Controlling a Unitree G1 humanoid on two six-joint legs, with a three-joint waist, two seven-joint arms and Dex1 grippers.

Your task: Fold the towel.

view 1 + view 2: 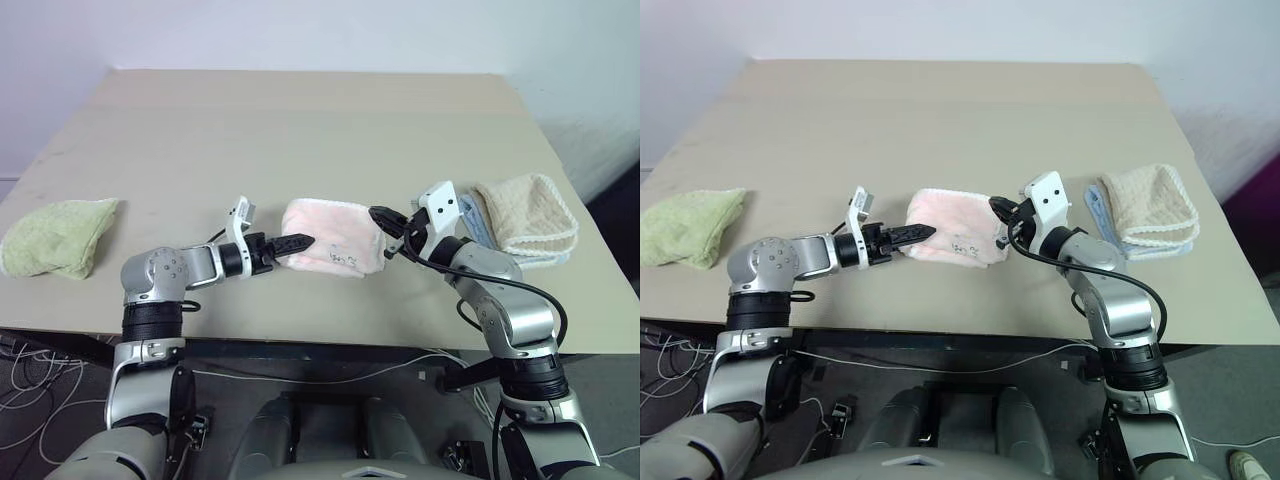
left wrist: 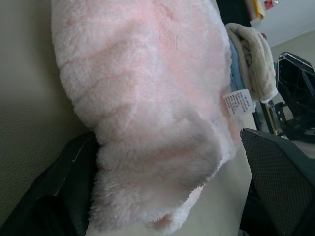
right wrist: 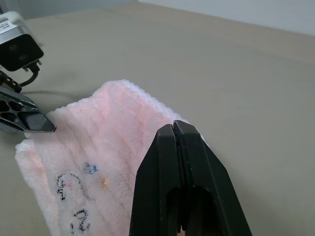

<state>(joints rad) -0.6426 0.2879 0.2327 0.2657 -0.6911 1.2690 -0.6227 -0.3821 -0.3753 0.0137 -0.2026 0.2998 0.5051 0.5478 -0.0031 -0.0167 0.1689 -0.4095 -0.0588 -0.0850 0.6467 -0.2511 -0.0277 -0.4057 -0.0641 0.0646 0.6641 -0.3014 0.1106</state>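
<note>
**Pink towel lay folded between the two grippers**

The pink towel (image 1: 333,236) lay folded on the tan table (image 1: 300,130), near the front edge and roughly central. Dark scribbled marks showed on its upper face, and in the left wrist view a white care label (image 2: 238,102) hung from one edge.

The left gripper (image 1: 293,245) reached in from the robot's left, pointing across at the towel's left end. Its fingers (image 2: 64,191) stood wide apart, one on each side of the towel's rolled edge, and were not clamped on it.

The right gripper (image 1: 1000,210) came in from the right, level with the towel's right end. Its two black fingers (image 3: 179,182) were pressed tight together; the right wrist view showed them just above the fleece, and whether any cloth was pinched between them could not be told.

A green towel (image 1: 55,238) lay bunched at the table's left side, well apart. A cream towel (image 1: 528,215) with a corded border sat folded on top of a light blue towel (image 1: 476,222) at the right side.
</note>
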